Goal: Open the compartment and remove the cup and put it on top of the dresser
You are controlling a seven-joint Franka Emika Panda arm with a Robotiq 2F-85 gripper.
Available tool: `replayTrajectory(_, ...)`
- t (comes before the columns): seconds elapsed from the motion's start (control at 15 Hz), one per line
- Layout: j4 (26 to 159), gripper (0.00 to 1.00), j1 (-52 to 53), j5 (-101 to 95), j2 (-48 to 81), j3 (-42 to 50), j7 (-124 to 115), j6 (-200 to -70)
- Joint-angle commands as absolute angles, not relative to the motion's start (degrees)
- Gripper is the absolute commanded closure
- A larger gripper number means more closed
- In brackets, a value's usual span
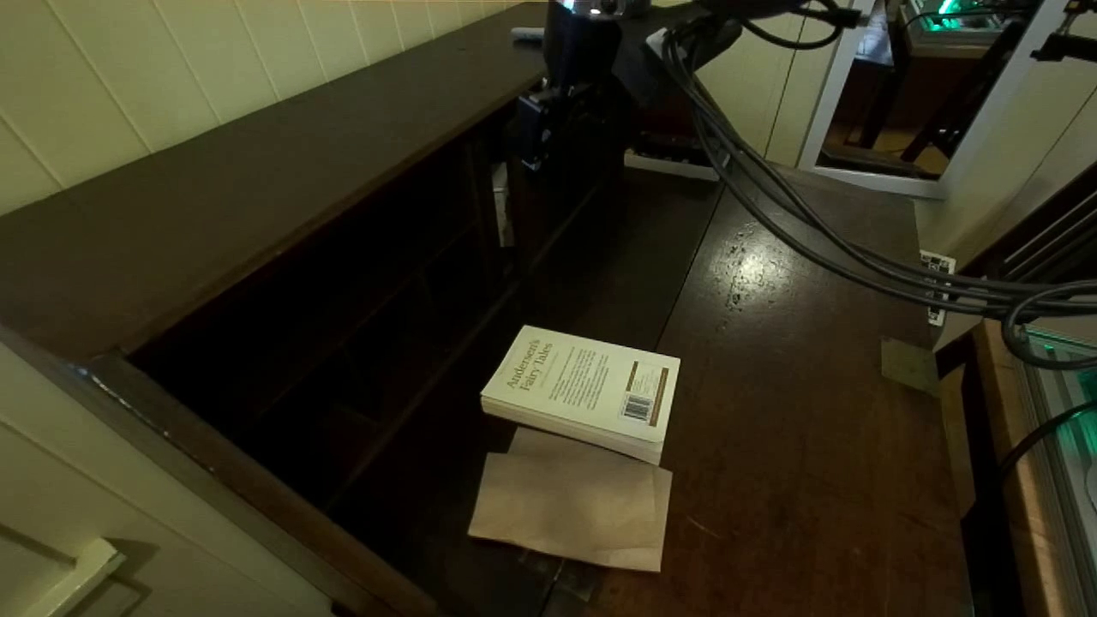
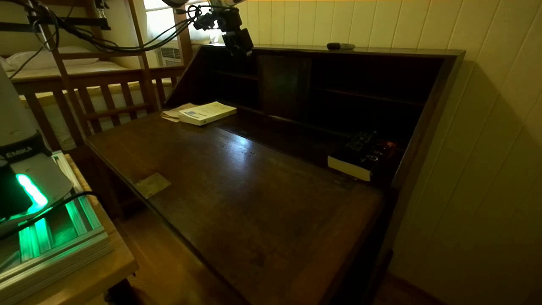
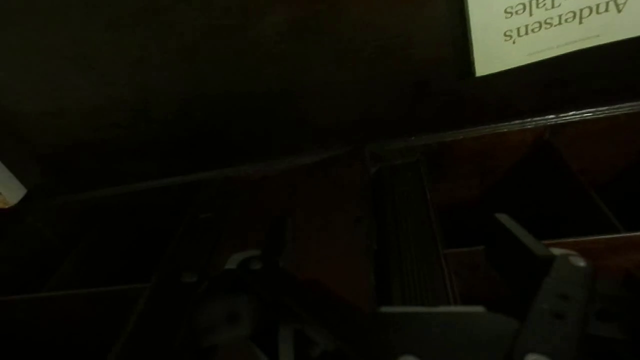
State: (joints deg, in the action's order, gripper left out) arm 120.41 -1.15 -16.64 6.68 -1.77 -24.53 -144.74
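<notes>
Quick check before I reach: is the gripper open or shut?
Open. In the dim wrist view, the gripper has its fingers spread wide apart, and nothing shows held between them.

In an exterior view the window [image 2: 160, 31] is washed out white and green light glows at the robot's base [image 2: 53, 178]; in both exterior views glare shines on the counter [image 1: 814, 428]. The shelves [image 1: 368, 300] sink into near-black shadow. The wrist view is dimmest, murky and soft, the book [image 3: 550, 35] brightest.
</notes>
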Motion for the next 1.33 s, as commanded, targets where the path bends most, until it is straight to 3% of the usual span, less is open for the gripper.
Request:
replayTrajectory(0.0, 118.06, 0.0, 1.9, -23.58, 9.45, 1.03, -30.98, -147.49)
replayTrajectory(1.27, 117.92, 0.0, 5.92, -57.6, 12.25, 5.37, -67.45, -150.04)
